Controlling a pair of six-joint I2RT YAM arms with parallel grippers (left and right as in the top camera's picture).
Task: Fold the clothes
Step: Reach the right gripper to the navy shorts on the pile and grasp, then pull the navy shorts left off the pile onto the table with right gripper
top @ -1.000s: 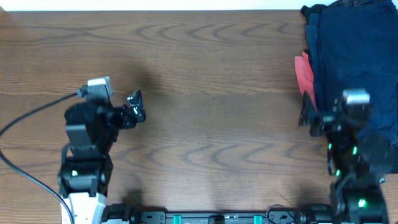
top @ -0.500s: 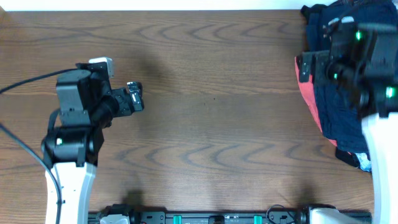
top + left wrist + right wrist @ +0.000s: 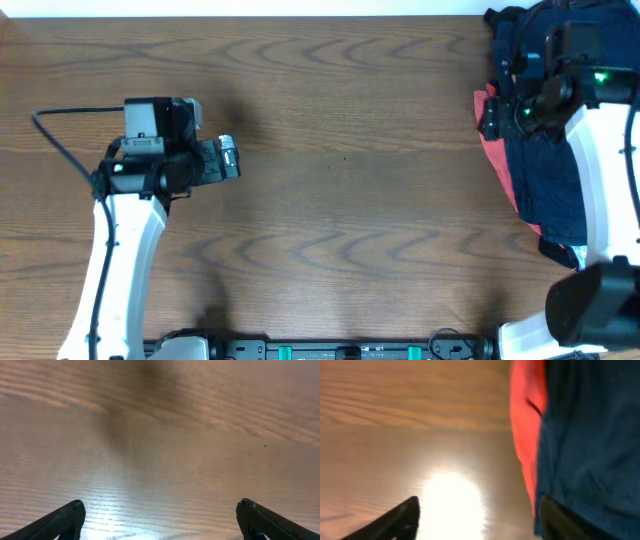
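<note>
You've got a brown wood-grain table (image 3: 340,200) filling the overhead view. A thin black cable (image 3: 60,148) loops over its left side. A black bar (image 3: 340,350) with teal marks runs along the near edge, and a white strip (image 3: 250,7) shows past the far edge. In the left wrist view the table (image 3: 200,435) shows glare (image 3: 115,520) and a dark smudge of shadow. There's more glare (image 3: 452,497) in the right wrist view.

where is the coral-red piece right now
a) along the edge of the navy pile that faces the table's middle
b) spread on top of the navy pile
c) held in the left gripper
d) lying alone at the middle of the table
a: the coral-red piece shows as a strip along the navy garments, on the side toward the bare table.
</note>
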